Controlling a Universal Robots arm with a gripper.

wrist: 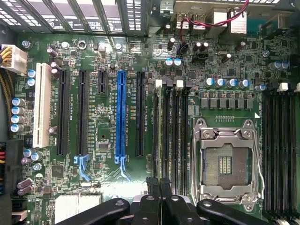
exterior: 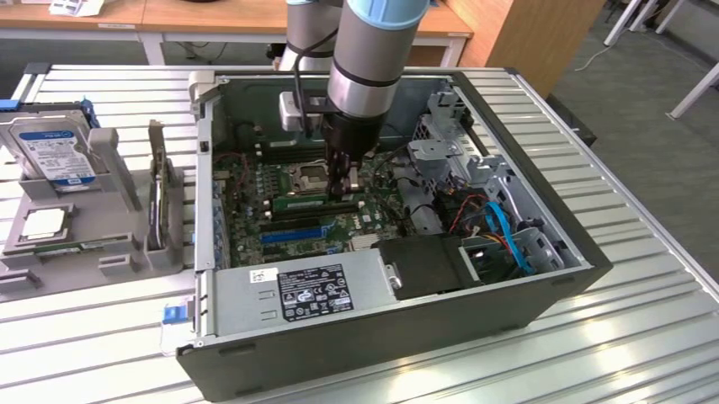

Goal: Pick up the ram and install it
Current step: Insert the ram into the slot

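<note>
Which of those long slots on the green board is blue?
The blue slot between two black slots: the only blue one. One white slot ends the row.

Ribbed metal table (exterior: 629,353), matt metal case (exterior: 393,358)

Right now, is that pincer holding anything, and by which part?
Nothing, as far as shows: the black pincer is shut above the green motherboard, with nothing between its fingertips.

text: none legible | labels: hard drive (exterior: 50,151), power supply (exterior: 312,290) | unreadable
</note>
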